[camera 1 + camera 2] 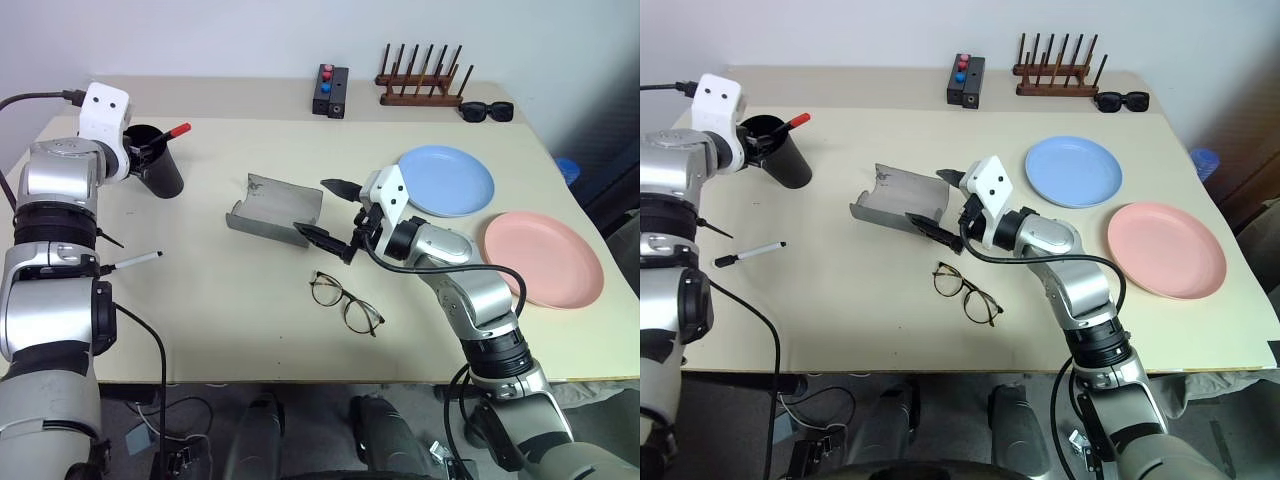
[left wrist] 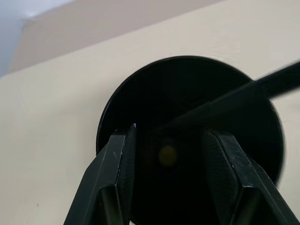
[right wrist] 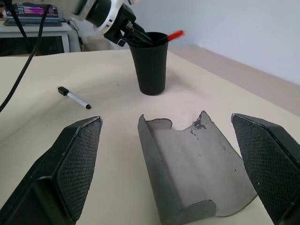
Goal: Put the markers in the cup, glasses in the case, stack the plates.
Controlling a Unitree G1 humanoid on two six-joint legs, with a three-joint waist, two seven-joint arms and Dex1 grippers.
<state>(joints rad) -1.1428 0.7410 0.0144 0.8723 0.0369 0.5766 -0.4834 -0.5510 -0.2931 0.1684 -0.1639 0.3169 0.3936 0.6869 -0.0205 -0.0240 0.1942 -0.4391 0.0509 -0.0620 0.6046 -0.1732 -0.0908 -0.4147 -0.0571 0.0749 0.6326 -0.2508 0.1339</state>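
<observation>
— What do I see from the head?
— My left end effector (image 1: 148, 150) sits at the black cup's (image 1: 162, 172) rim, the red-capped marker (image 1: 172, 132) poking out. The glasses (image 1: 345, 304) lie on the worktop (image 1: 230, 320) near the open grey case (image 1: 272, 208).
— Left wrist?
— Fingers (image 2: 119, 173) part open over the cup.
— Right wrist?
— My right end effector (image 3: 168, 173) is wide apart, facing the case — nothing held.

Looks like a lab/office: plain beige table (image 1: 250, 330), white wall, desk with monitor (image 3: 35, 10), loose cables underneath.
</observation>
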